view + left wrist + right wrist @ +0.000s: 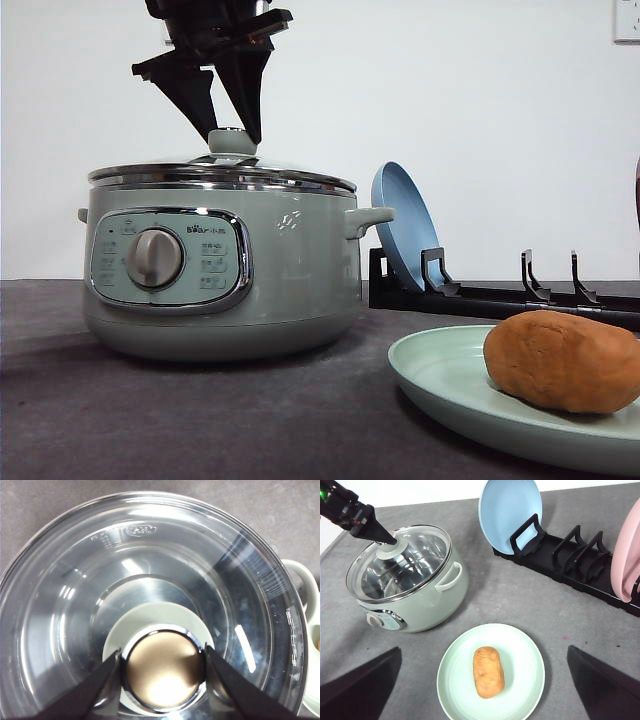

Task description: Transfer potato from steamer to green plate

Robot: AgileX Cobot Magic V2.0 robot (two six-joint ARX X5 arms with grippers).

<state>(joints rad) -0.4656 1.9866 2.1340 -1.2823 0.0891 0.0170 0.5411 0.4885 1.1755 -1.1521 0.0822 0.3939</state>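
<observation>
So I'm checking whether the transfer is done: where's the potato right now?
The potato lies on the green plate, on the table in front of the steamer and to its right in the front view, near the dish rack.

The steamer (222,265) control panel reads "Bear".

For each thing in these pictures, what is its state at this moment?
steamer: closed, glass lid on it, inside looks empty.
potato: lying on the green plate.
left tool: fingers on both sides of the lid knob, apparently touching it.
right tool: open, above the green plate, holding nothing.
blue plate: standing on edge in the black rack.
pink plate: also standing in the rack.
</observation>
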